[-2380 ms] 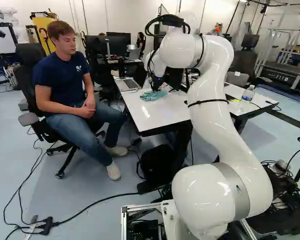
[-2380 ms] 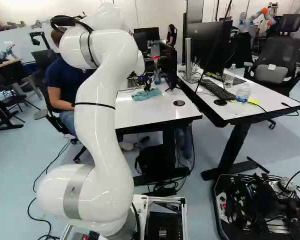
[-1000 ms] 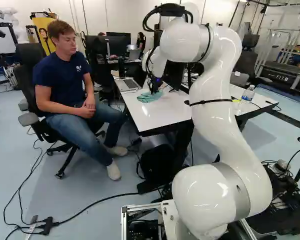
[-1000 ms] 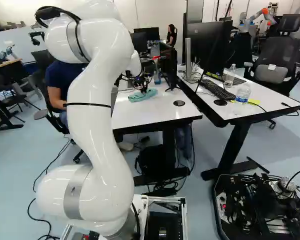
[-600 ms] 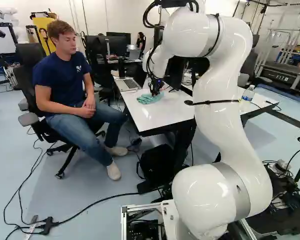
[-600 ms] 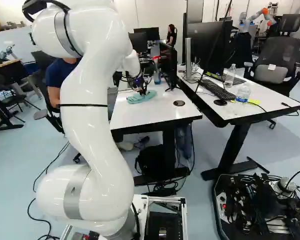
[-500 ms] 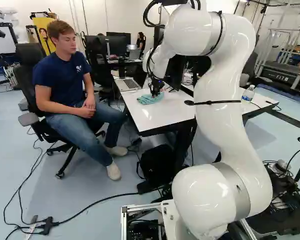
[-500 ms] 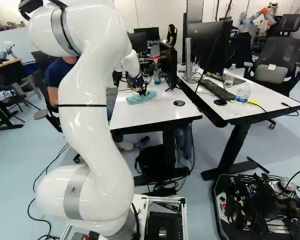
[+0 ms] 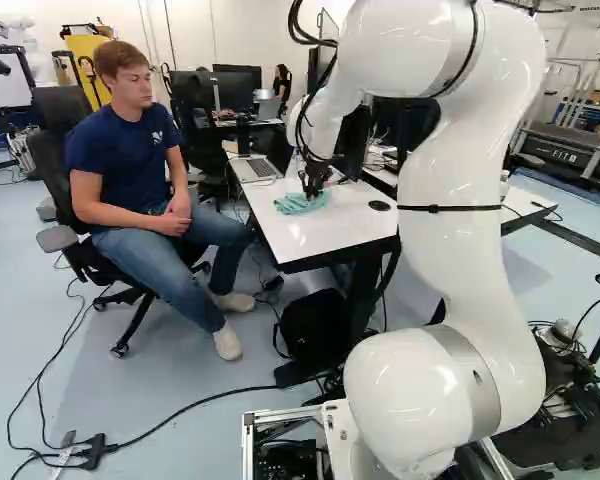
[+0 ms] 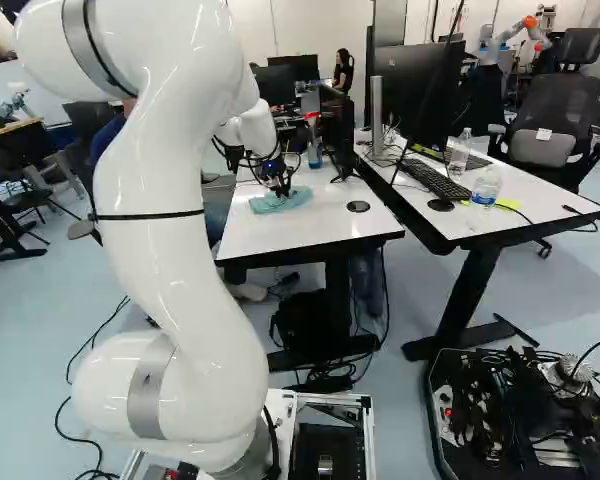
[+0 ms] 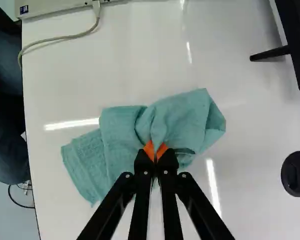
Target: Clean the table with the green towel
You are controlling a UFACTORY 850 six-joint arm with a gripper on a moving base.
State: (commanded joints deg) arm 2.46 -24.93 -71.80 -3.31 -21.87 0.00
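Observation:
In the right base view my gripper (image 10: 281, 188) is down at the green towel (image 10: 288, 203), which lies crumpled on the white table (image 10: 305, 235). The wrist view has the gripper (image 11: 155, 153) with its two orange-padded fingers nearly together, pinching a raised fold of the towel (image 11: 121, 131). Cloth spreads out flat to one side of the fingers and bunches up on the other. The fingertips themselves are partly sunk in the folds.
A laptop (image 9: 255, 168) stands at the table's far side, with a monitor stand (image 11: 271, 53) and a round black grommet (image 11: 296, 174) on the other side of the towel. A seated person (image 9: 135, 170) is close beside the table. Another robot (image 10: 508, 38) stands far back.
The arm has drawn back, and the gripper and towel have slid together over the tabletop a little toward the base. The fingers have stayed shut. The base has not moved.

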